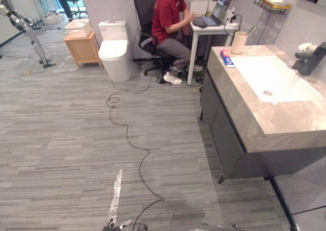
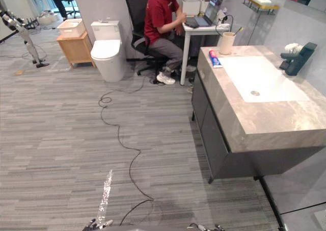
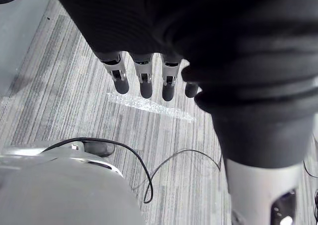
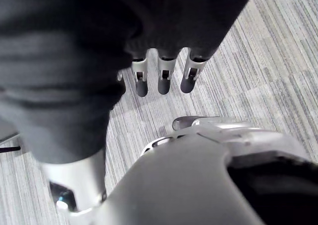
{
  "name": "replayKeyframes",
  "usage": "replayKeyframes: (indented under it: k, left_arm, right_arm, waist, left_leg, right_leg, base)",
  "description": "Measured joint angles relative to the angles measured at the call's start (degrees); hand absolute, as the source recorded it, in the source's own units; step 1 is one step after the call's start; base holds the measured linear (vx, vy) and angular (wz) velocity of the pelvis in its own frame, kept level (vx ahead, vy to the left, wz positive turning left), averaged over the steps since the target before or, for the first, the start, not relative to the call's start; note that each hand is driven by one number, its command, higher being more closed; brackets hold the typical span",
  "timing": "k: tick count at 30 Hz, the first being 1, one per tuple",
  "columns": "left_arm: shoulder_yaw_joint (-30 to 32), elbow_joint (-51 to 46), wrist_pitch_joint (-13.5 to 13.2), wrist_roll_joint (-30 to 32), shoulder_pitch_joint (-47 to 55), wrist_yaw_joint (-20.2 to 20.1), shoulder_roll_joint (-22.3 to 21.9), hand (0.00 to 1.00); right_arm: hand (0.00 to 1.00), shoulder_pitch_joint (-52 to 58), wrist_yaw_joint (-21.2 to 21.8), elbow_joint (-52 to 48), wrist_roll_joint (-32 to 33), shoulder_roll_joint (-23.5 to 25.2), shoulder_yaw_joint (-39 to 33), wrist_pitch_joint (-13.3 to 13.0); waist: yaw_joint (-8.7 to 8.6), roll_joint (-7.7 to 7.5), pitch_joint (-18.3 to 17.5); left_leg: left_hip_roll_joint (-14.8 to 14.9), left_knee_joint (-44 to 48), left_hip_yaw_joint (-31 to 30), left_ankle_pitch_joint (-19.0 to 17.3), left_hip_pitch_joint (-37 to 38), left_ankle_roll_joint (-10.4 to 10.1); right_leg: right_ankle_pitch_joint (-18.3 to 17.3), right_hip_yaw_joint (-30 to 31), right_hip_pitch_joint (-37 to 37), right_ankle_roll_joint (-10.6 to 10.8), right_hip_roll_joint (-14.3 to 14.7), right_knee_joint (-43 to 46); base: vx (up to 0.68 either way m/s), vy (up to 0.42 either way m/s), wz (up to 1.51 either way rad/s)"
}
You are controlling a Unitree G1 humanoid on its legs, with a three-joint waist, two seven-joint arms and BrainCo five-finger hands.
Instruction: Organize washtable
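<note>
The washtable stands at the right, a marble top over dark drawers, with a white sink set into it. At its far end a beige cup holds a toothbrush, and a red and blue toothpaste tube lies beside it. A black faucet stands at the sink's right, with something white behind it. My left hand hangs over the floor with straight fingers and nothing in it. My right hand hangs the same way, just short of the washtable.
A person sits on a black chair at a white desk with a laptop, just beyond the washtable. A toilet and a wooden cabinet stand at the back. A wall shelf is above the counter.
</note>
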Motion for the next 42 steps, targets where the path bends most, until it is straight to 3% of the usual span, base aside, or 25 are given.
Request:
replayKeyframes:
  k: [3,9,13,20,30,33,34,35,36,37,39,40,41,42]
  left_arm:
    - [-1.8,0.6,0.0,0.0,0.6,0.1,1.7,0.00]
    - [-1.7,0.7,0.0,-0.1,0.6,0.2,1.6,0.00]
    - [-0.5,2.3,-0.1,-1.6,0.4,1.1,1.4,0.00]
    - [5.8,5.0,0.1,-4.6,-0.4,1.8,-0.1,0.00]
    - [6.1,5.0,0.1,-4.7,-0.4,2.8,-0.3,0.00]
    - [9.1,4.8,0.1,-4.9,-0.4,2.9,-1.1,0.00]
    - [10.5,4.5,0.1,-5.2,-0.5,2.9,-1.3,0.00]
    - [13.1,2.4,0.0,-5.3,-0.6,2.9,-1.8,0.00]
    - [14.4,1.8,-0.1,-5.6,-0.7,2.9,-1.9,0.00]
    - [15.5,1.0,0.1,-6.0,-0.8,3.0,-2.8,0.00]
    - [16.4,0.5,0.1,-6.8,-0.9,3.0,-3.3,0.00]
    - [16.6,0.5,0.2,-6.9,-1.4,3.1,-3.5,0.00]
    - [17.1,0.3,0.4,-7.0,-1.6,3.5,-3.8,0.00]
    - [17.1,0.0,0.4,-7.0,-1.6,3.6,-4.1,0.00]
  right_arm:
    - [0.00,-0.5,-0.7,1.3,-1.7,0.2,2.5,-0.1]
    - [0.00,-0.4,-0.7,1.3,-1.3,0.2,2.4,-0.1]
    - [0.00,-0.5,-0.8,2.4,2.4,0.2,1.3,-0.3]
    - [0.00,-0.5,-1.1,2.9,8.4,1.1,-0.9,-1.7]
    - [0.00,-0.5,-1.2,2.9,9.4,1.3,-1.3,-1.8]
    - [0.00,-0.5,-1.2,2.8,10.3,1.4,-1.4,-1.8]
    - [0.00,-0.5,-1.2,2.8,10.4,1.8,-2.0,-1.9]
    - [0.00,-0.6,-1.3,2.4,11.0,2.6,-3.2,-2.1]
    - [0.00,-0.5,-1.2,2.3,11.0,2.6,-3.3,-2.1]
    - [0.00,-0.5,-1.2,2.1,11.0,2.6,-3.7,-2.3]
    - [0.00,-0.1,-1.2,1.6,10.8,3.1,-4.3,-2.2]
    - [0.00,0.0,-1.2,1.2,10.6,3.2,-4.4,-2.2]
    - [0.00,-0.6,-1.7,-0.1,8.9,3.5,-4.4,-1.8]
    - [0.00,-1.0,-2.0,-0.3,7.4,3.3,-4.1,-1.8]
  waist:
    - [-0.17,-1.50,-0.9]
    - [-0.17,-1.47,-0.8]
    - [-0.07,-1.36,-0.9]
    - [0.02,-1.28,-1.0]
    - [0.16,-1.38,-0.7]
    - [0.16,-1.25,0.0]
    - [0.11,-1.54,0.3]
    - [0.24,-2.17,2.1]
    - [0.38,-2.12,2.7]
    - [0.44,-1.46,3.6]
    - [0.92,-1.48,4.4]
    - [1.79,-2.33,4.9]
    - [3.16,-2.19,5.6]
    - [3.16,-2.33,5.6]
  left_leg:
    - [-1.3,0.0,1.4,-0.6,3.3,1.0]
    - [-1.3,0.0,1.4,-0.9,2.7,0.7]
    - [-1.3,0.0,1.5,-0.7,2.4,0.9]
    - [-1.2,0.0,2.1,-0.7,2.7,0.9]
    - [-1.1,-0.1,2.8,-0.7,3.0,0.9]
    - [-0.8,0.2,2.7,-1.9,2.8,0.6]
    - [-0.2,2.4,2.2,-3.1,1.8,0.5]
    - [1.7,12.9,0.7,-7.7,-3.1,0.7]
    - [2.9,18.3,0.1,-9.6,-5.6,1.0]
    - [5.7,30.1,-0.5,-12.4,-11.6,1.5]
    - [7.3,37.5,-0.4,-12.5,-16.2,1.6]
    - [7.7,39.1,0.0,-12.7,-16.9,1.6]
    - [8.9,43.0,1.2,-14.7,-19.8,2.2]
    - [9.4,44.2,1.3,-15.0,-21.5,2.7]
  right_leg:
    - [0.9,4.3,2.0,-0.6,0.0,-2.3]
    - [0.7,4.3,1.9,-0.2,0.0,-2.5]
    - [1.0,4.3,1.9,-0.5,0.0,-3.1]
    - [1.6,4.3,2.3,-0.5,0.1,-3.4]
    - [1.5,4.3,2.6,-0.9,0.1,-3.5]
    - [0.6,4.0,2.3,-1.1,0.2,-2.4]
    - [-1.0,3.3,1.9,-1.3,0.2,-0.7]
    - [-3.7,1.5,1.8,-2.0,0.6,2.4]
    - [-4.1,0.6,1.7,-1.7,0.9,3.3]
    - [-5.0,-1.6,2.2,-1.4,1.8,4.4]
    - [-5.6,-3.5,3.6,-1.1,1.7,4.6]
    - [-5.5,-3.6,3.9,-1.2,1.6,4.5]
    - [-5.8,-3.9,3.9,-0.8,0.8,4.4]
    - [-6.0,-4.3,4.0,-0.5,0.3,4.2]
  base:
    - [0.02,0.005,-0.04]
    - [0.00,0.000,0.00]
    - [0.00,0.000,0.00]
    - [0.00,0.000,0.00]
    - [-0.05,0.004,-0.02]
    - [-0.05,-0.008,0.04]
    - [-0.02,-0.063,0.39]
    - [-0.04,-0.076,0.49]
    - [-0.06,-0.034,0.80]
    - [-0.04,0.007,0.68]
    - [0.02,0.036,0.70]
    - [0.10,0.131,0.43]
    - [0.09,0.151,0.22]
    - [0.10,0.224,0.33]
